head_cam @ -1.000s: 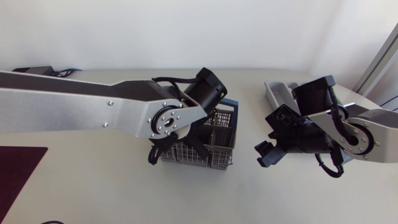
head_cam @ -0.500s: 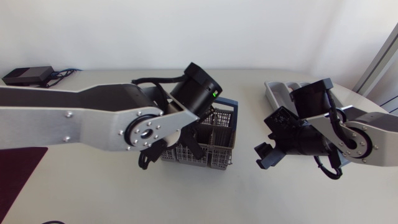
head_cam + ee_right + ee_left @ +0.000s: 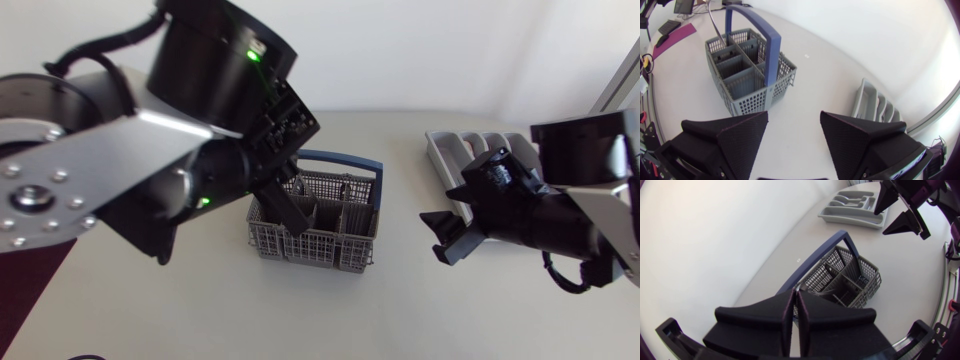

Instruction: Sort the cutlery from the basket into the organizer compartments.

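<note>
Nearly upright, a cutlery piece is being lifted out of the basket (left claw closed, right claw wide).

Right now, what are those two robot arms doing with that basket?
They are sorting things from it. The left gripper is up above the grey basket with its fingers pressed together; they are pinching a piece of cutlery. The right gripper is beside the basket, fingers open and empty. The organizer sits farther back on the table and has some cutlery in it.
</note>
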